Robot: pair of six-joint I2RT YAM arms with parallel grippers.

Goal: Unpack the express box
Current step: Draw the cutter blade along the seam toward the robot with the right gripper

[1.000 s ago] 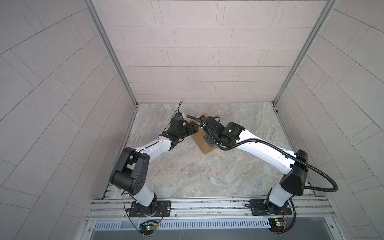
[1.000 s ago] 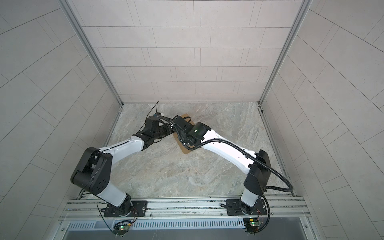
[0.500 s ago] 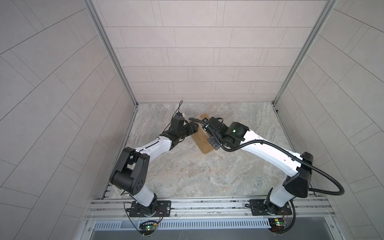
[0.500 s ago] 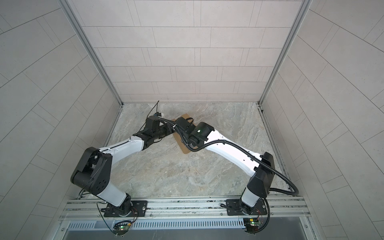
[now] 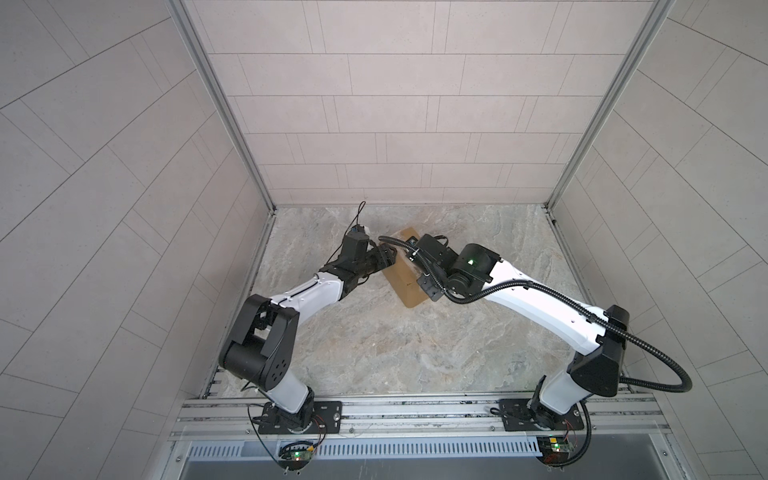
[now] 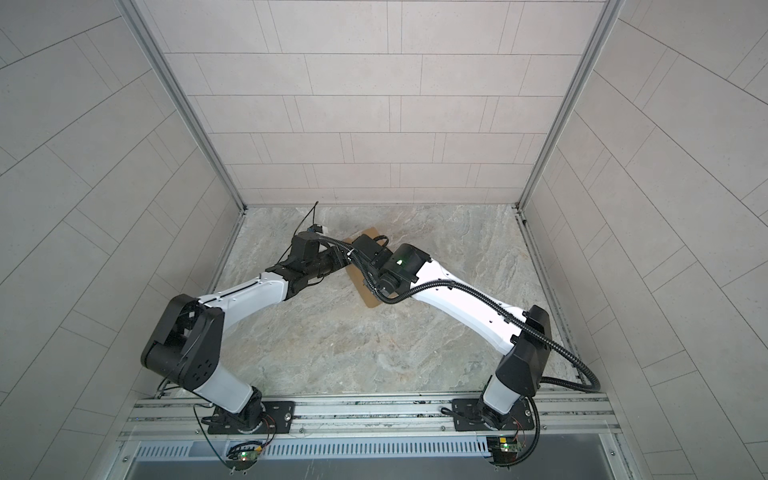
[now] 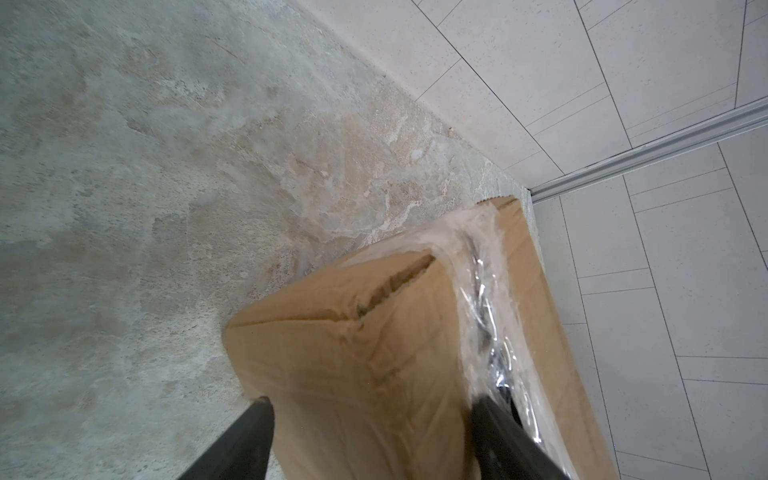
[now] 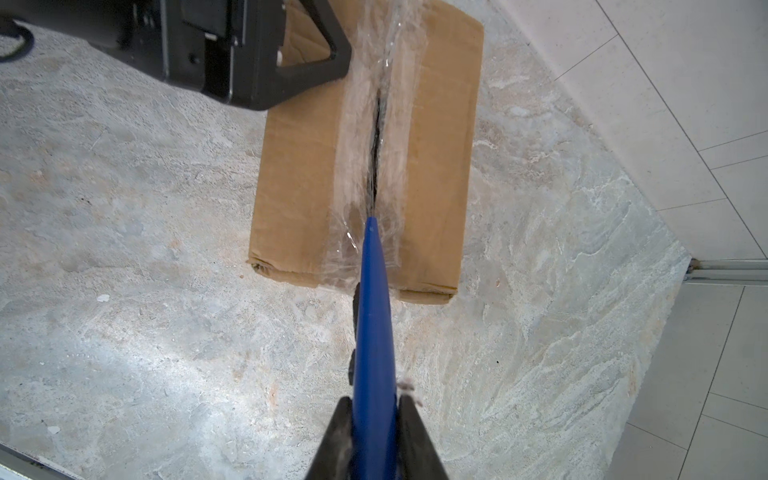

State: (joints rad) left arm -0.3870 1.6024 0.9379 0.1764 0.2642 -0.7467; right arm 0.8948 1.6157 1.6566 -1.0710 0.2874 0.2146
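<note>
step: slitting clear tape (image 8: pixel 353 187) | express box (image 8: pixel 299 166) on desk (image 8: pixel 124 332), near back wall (image 5: pixel 395 124) | left end effector (image 7: pixel 374 440) wide, seems to squeeze box end | right end effector (image 8: pixel 372 432) narrow, holding blue pointed tool (image 8: pixel 374 311) | next: cut last bit to edge, gently

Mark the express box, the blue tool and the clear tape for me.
express box (image 8: pixel 299 166), right wrist view, bare cardboard top face.
blue tool (image 8: pixel 374 316), right wrist view, middle of its shaft.
clear tape (image 8: pixel 353 137), right wrist view, strip beside the slit.
</note>
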